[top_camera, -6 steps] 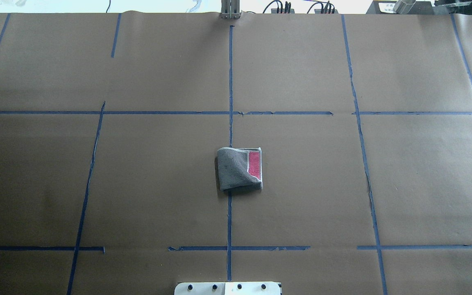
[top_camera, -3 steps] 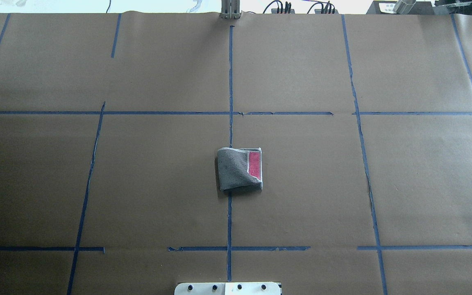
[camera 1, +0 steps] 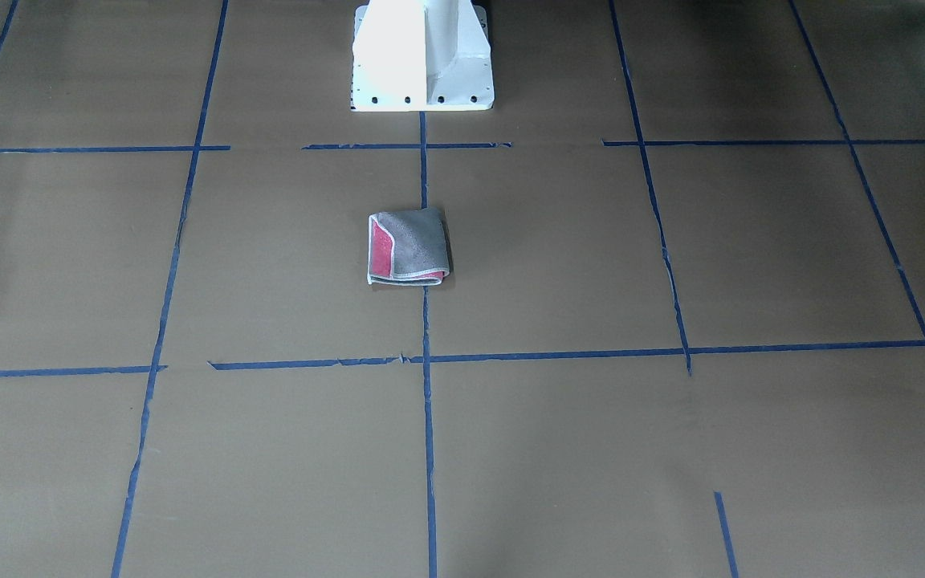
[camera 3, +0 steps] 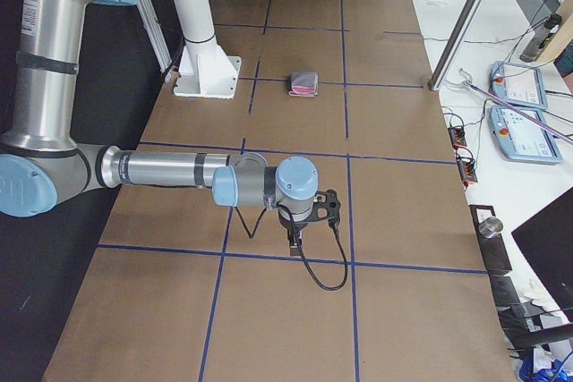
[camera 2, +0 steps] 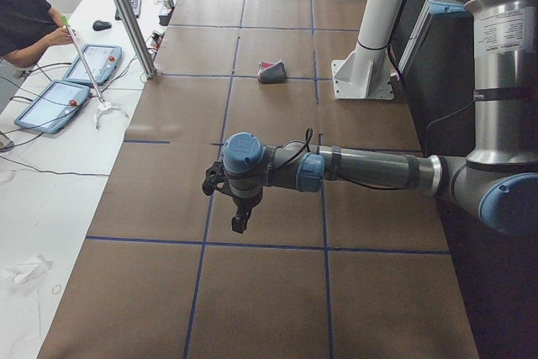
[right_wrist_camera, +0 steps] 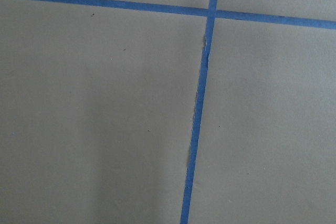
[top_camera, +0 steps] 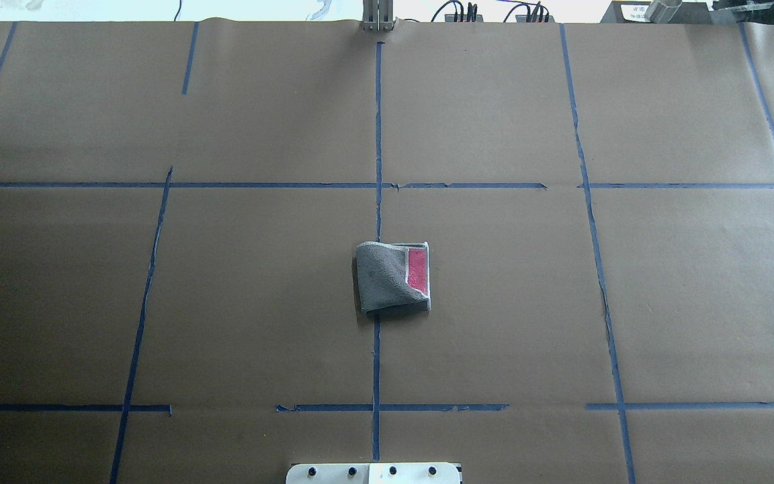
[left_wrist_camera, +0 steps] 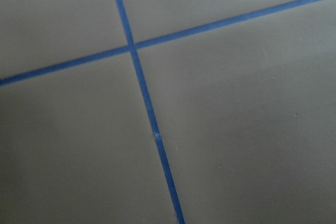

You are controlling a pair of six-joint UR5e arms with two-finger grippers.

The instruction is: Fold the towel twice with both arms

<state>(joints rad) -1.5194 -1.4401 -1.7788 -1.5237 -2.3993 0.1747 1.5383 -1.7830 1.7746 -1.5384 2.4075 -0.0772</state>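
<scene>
Small pink-and-grey terry towel (top_camera: 392, 279) lies folded on the centre blue tape line (top_camera: 376, 134), while black left gripper (camera 2: 239, 223) and right gripper (camera 3: 294, 241) hang well apart over brown paper (top_camera: 226, 302), job apparently finished, jaw widths impossible to tell.

A second ago the tips of my two grippers showed at the left and right edges of the overhead view. Both have since drawn out of it. My left gripper (camera 2: 240, 223) now hangs beyond its left edge and my right gripper (camera 3: 295, 240) beyond its right, seen only from the side cameras.
</scene>
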